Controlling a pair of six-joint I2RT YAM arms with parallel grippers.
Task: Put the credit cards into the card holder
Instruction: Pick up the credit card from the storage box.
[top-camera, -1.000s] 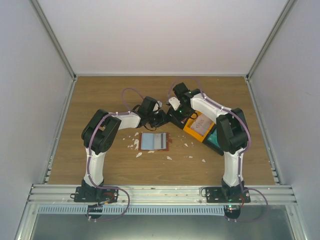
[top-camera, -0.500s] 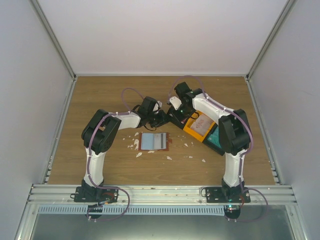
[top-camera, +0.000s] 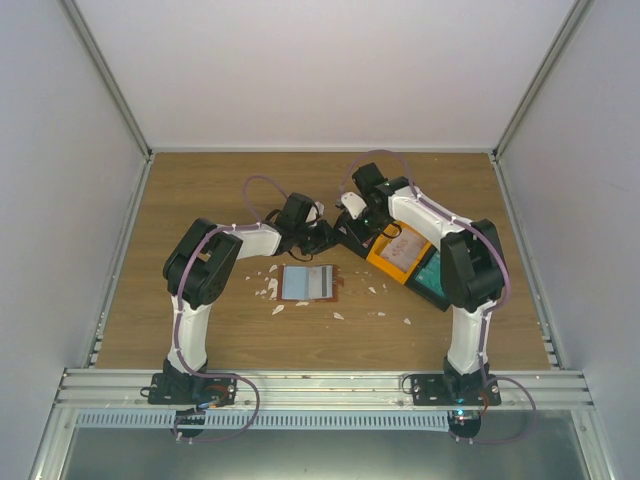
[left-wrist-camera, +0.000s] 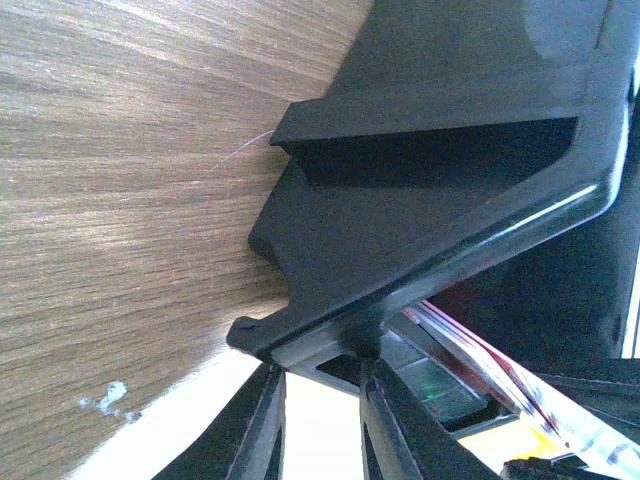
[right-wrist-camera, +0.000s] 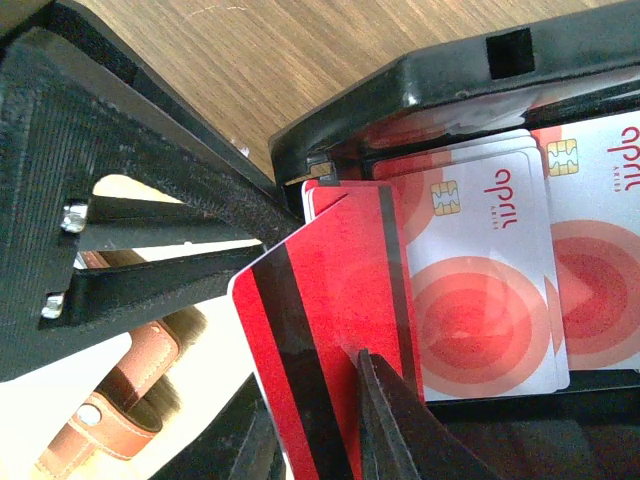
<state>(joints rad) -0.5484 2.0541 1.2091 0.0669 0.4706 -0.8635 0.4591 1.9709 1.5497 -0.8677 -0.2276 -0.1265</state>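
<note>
Right now your wooden tabletop (top-camera: 200, 200) carries everything, and both arms lean in over its middle. The black and orange plastic bins (top-camera: 383, 262) sit on the right side, partly under your right arm. Near them, towards the left arm, lies the reddish-brown leather card holder (top-camera: 308, 283), folded open with its pale blue-grey pockets facing up. Its snap tab (right-wrist-camera: 120, 395) shows in the right wrist view.

Your right claw (right-wrist-camera: 312, 385) is still part open around a single red plastic card (right-wrist-camera: 310, 290) with a black magnetic stripe. The card is tilted up over the corner of the black bin, and the other red-and-white credit cards (right-wrist-camera: 480, 280) lie flat in the compartment beneath it. Your left claw (left-wrist-camera: 322, 370) sits close against the black bin's outer wall. Its fingers show a narrow gap, and you cannot tell whether they grip anything.

The step in hand looks like getting hold of this one card at the black bin, with the task barely begun. Close the claw on it, then lift until the card's lower edge clears the bin wall, so it cannot catch and twist in the grip. Then bring it low and nearly flat, leading edge square to a pocket mouth, and slide rather than drop. Bracing the leather with the left claw would stop it skating. Ignore the small white scraps (top-camera: 278, 309) lying around the holder.
</note>
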